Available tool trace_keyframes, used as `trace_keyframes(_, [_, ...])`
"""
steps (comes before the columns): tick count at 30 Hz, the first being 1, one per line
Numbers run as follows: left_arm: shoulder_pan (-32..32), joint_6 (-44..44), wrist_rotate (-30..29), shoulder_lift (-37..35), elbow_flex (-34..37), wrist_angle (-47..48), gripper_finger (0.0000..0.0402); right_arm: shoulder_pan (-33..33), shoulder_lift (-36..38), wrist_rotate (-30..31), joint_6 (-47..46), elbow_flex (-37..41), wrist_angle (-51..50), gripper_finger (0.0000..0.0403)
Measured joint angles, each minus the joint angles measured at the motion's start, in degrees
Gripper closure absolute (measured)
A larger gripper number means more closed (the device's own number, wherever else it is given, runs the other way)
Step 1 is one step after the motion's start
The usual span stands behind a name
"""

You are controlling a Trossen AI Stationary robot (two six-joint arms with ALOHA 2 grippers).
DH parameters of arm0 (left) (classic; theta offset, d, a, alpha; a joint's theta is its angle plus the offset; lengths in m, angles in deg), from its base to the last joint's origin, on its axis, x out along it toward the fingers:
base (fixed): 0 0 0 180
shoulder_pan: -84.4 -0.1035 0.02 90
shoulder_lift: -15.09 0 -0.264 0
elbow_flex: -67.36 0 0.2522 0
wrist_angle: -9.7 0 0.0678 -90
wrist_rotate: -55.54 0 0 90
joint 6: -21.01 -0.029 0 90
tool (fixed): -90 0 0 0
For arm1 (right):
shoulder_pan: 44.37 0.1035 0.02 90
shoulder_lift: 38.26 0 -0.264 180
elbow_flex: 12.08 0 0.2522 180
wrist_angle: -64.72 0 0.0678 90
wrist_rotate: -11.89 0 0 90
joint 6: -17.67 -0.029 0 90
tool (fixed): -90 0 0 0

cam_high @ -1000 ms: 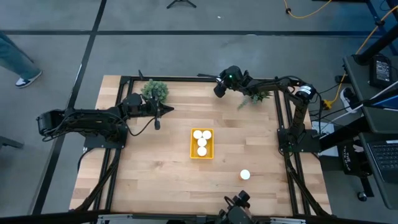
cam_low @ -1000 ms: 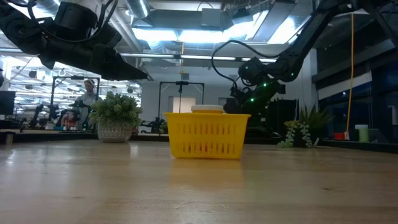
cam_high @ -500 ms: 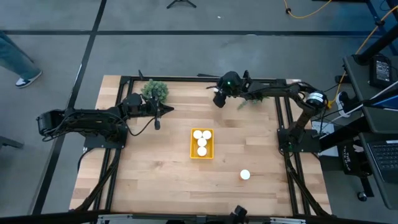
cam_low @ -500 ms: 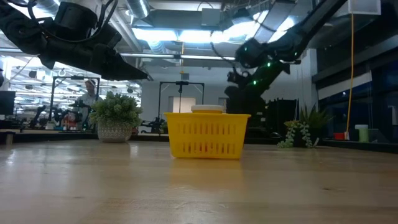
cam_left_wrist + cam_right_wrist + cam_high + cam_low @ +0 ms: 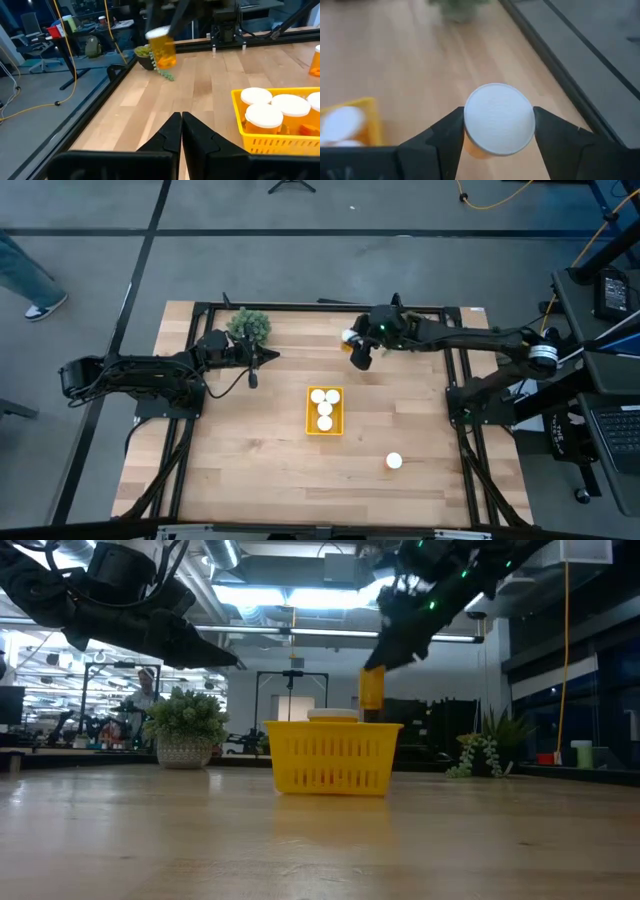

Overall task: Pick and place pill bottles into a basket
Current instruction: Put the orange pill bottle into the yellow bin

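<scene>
My right gripper (image 5: pixel 356 348) is shut on one orange pill bottle (image 5: pixel 371 690) with a white cap (image 5: pixel 499 117), in the air over the far middle of the table. The yellow basket (image 5: pixel 311 423) stands at the table's centre with four capped pill bottles (image 5: pixel 264 116) upright inside. Another pill bottle (image 5: pixel 394 461) stands on its base near the front right. My left gripper (image 5: pixel 270 356) hovers shut at the far left, above the table (image 5: pixel 250 460), its fingers (image 5: pixel 172 131) together and holding nothing. My right gripper pinches the bottle's upper body (image 5: pixel 470 146), just under the cap, between its two fingers (image 5: pixel 445 135), one on each side. The fingers slant down from the table's far right. The bottle hangs below them, a little tilted and cap up, clear of the table.
A potted green plant (image 5: pixel 250 325) stands at the far left beside my left gripper. A trailing plant (image 5: pixel 485 755) stands at the far right, under my right arm. Black frame rails (image 5: pixel 300 307) run along the table's edges. Bare wood lies around the basket.
My right gripper has risen and come from the far edge toward the basket, tipping more level, with the pill bottle between its fingers. In the low view the bottle now shows above the basket's rim, lifted clear.
</scene>
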Motion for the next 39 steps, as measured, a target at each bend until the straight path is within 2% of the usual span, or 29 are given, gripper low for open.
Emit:
trace_keyframes(7, [0.0, 0.0, 0.0, 0.0, 0.0, -0.3, 0.0398, 7.6, 3.9, -0.2, -1.0, 0.0, -3.5, 0.0184])
trace_keyframes(21, [0.0, 1.6, 0.0, 0.0, 0.0, -0.2, 0.0394, 19.3, 3.8, -0.1, -4.7, 0.1, -5.9, 0.0184])
trace_keyframes(24, [0.0, 3.4, 0.0, 0.0, 0.0, -0.2, 0.0398, 21.5, 3.8, 0.0, -5.0, 2.3, -3.5, 0.0184])
trace_keyframes(33, [0.1, 7.6, 0.0, 0.0, 0.0, 0.7, 0.0393, 25.8, 3.8, 0.5, -4.9, 11.7, 12.3, 0.0184])
trace_keyframes(39, [0.1, 9.0, 0.0, 0.0, 0.0, 1.6, 0.0394, 28.4, 3.8, 0.5, -6.2, 12.3, 12.8, 0.0184])
